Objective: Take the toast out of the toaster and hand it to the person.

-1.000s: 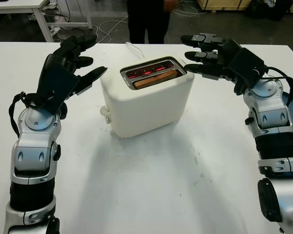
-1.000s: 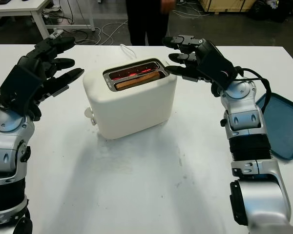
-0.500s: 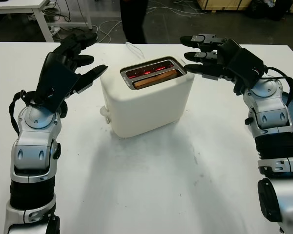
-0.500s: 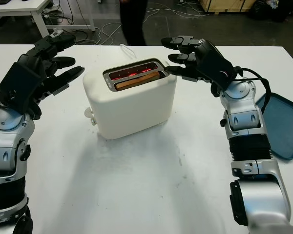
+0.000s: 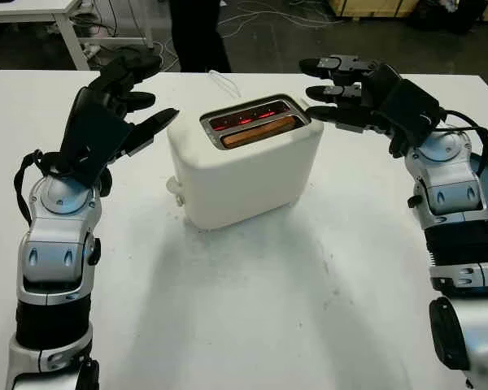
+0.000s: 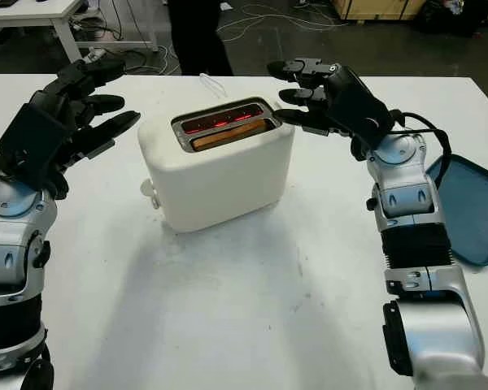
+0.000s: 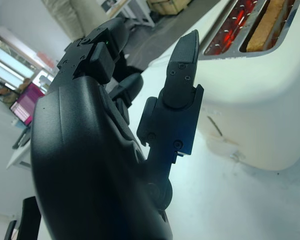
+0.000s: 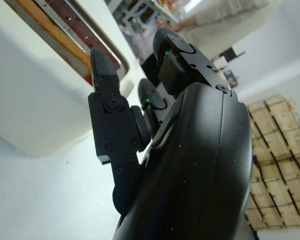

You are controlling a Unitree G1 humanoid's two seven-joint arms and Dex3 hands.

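White table carries a cream toaster at its middle, one slot glowing red, the toast sunk in the nearer slot. Left hand hovers released just beside the toaster's left side; right hand hovers released near its right top corner. At the right edge lies a blue tray. Beyond the table stands a person.

I see open air above the toaster slots; my left hand and right hand flank it, table bare in front.
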